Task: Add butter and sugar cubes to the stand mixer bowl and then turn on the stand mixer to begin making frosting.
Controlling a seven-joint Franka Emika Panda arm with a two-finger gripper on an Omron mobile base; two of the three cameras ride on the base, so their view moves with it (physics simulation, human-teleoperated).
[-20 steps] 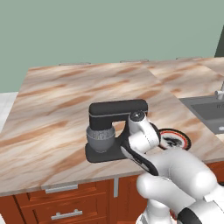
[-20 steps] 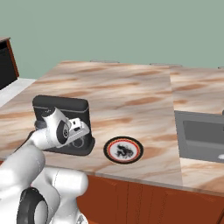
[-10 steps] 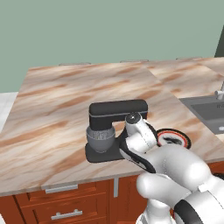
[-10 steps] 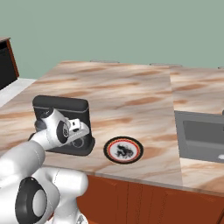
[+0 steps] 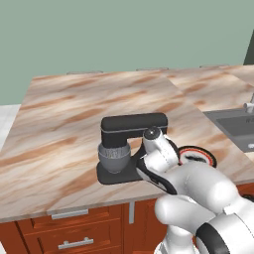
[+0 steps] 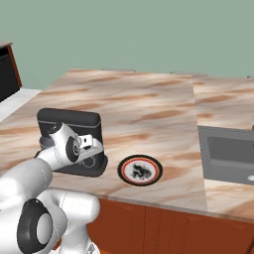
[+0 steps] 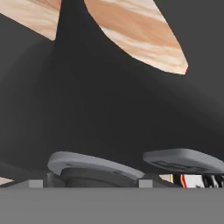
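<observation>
Fingers [image 7: 175, 158] against black stand mixer [image 5: 130, 128], boxy head.

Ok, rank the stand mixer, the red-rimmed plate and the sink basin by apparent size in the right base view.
1. stand mixer, partly hidden by the arm
2. sink basin, cropped at the edge, so unsure against the mixer
3. red-rimmed plate, clearly smallest

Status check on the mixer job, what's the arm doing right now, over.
Gripper hard against the stand mixer column, jaws part open, nothing seen held. Stand mixer bowl seated under the head. Red-rimmed plate beside the base, not in the way.
</observation>
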